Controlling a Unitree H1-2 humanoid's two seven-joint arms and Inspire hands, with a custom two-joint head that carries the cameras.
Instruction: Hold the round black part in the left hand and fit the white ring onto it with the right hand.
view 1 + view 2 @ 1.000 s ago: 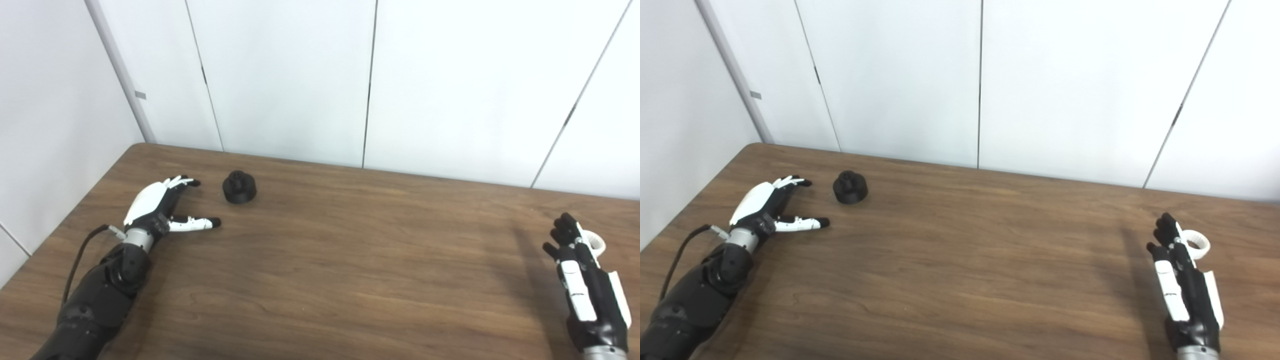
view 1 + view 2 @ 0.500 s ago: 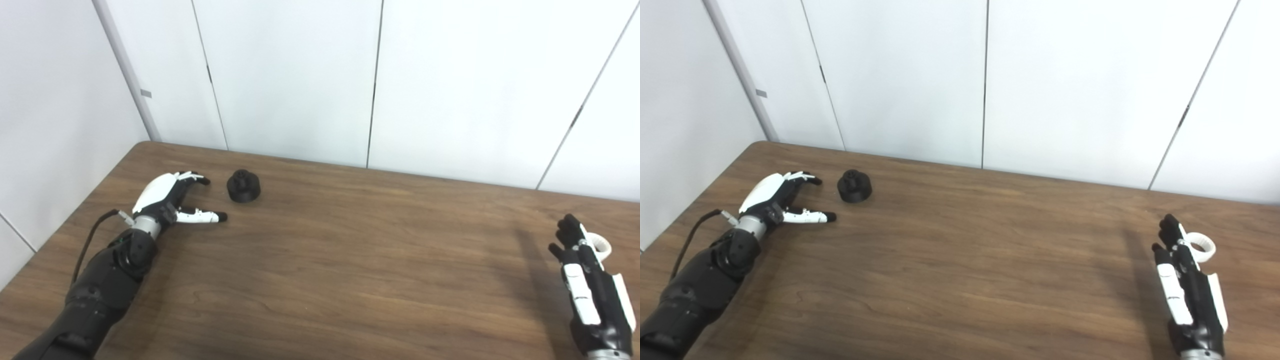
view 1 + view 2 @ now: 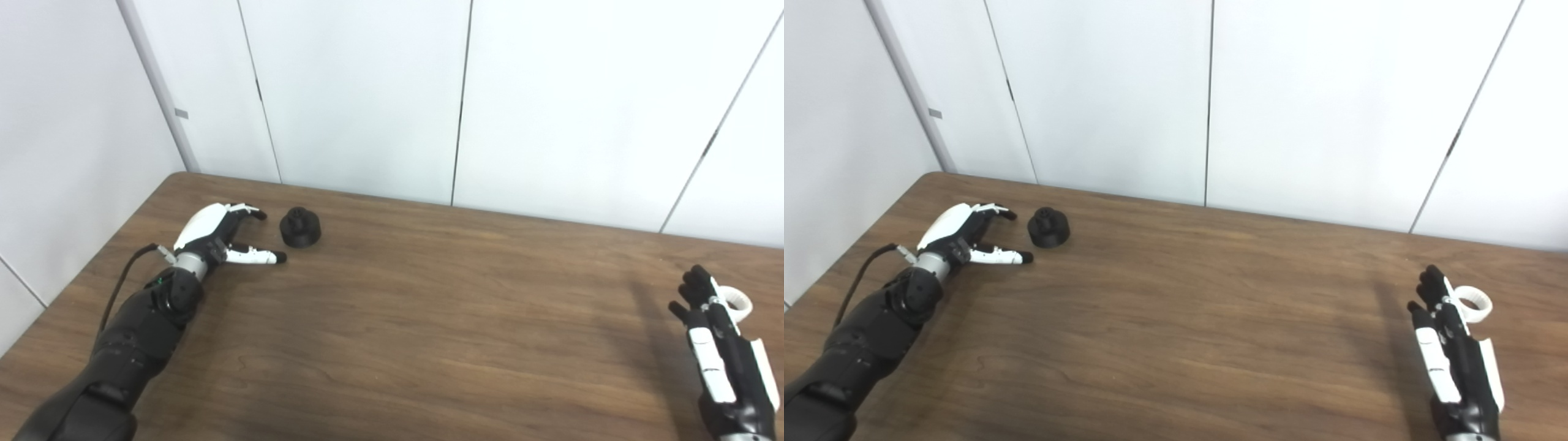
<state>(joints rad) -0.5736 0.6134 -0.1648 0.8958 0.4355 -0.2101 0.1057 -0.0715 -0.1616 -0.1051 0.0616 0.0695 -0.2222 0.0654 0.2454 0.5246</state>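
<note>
Both our hands were open: left hand might nudge the round black part beyond its fingertips; right hand might push away the white ring beside it.

Left hand open beside black part; white ring untouched.

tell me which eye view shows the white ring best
The right eye view: the white ring shows almost whole on the table, beside the open right hand. In the left eye view the ring sits nearer the picture's edge, more of it hidden behind the fingers.
</note>
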